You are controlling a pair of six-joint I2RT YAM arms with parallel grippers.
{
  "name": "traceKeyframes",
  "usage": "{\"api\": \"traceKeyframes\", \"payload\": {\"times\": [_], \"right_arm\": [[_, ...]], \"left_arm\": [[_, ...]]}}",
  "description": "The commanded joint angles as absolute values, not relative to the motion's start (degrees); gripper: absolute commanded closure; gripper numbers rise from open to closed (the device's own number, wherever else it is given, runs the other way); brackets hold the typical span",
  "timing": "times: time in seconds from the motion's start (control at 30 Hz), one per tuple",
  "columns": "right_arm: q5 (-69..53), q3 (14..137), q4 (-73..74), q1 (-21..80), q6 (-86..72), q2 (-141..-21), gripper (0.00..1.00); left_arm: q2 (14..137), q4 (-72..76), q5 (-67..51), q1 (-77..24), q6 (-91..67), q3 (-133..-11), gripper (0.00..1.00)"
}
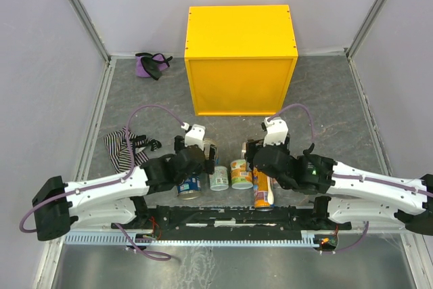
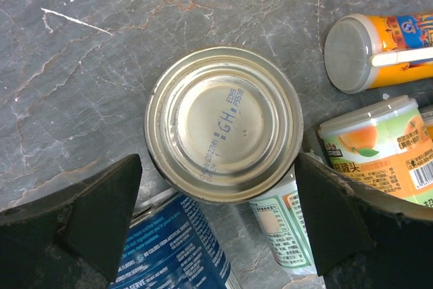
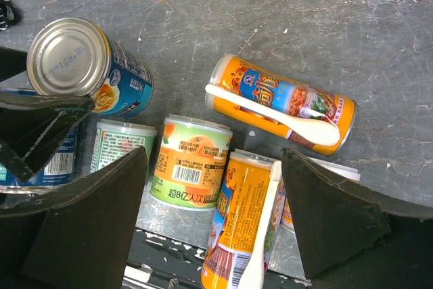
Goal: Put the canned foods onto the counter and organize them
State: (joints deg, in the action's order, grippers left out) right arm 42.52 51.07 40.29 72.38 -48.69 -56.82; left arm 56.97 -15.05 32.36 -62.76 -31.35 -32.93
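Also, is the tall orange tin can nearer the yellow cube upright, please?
Tipped: the tall orange can lies on its side, white spoon uppermost.

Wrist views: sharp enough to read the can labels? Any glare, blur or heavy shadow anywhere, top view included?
Left wrist: silver can top crisp, stamped code legible, mild sheen only; fingers near-black, detail lost. Right wrist: labels sharp, barcode on short orange can readable. Top view: even light, soft shadows; cans small, partly hidden by arms.

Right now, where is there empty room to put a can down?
The top of the yellow box is bare. So is the grey table between box and cans, and right of the box. The near edge is crowded with cans.
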Motion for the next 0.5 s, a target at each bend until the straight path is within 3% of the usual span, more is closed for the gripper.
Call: {"api": "traceKeyframes", "payload": {"times": [0.0, 0.47], "right_arm": [[43.7, 50.7, 38.9, 72.6, -48.2, -55.0, 0.12], [42.1, 49.7, 36.8, 72.7, -47.6, -55.2, 0.12]], "left_arm": [[59.3, -12.0, 37.9, -63.0, -31.5, -33.8, 0.01], [64.4, -4.0, 40.6, -63.0, -29.4, -32.7, 0.01]]}}
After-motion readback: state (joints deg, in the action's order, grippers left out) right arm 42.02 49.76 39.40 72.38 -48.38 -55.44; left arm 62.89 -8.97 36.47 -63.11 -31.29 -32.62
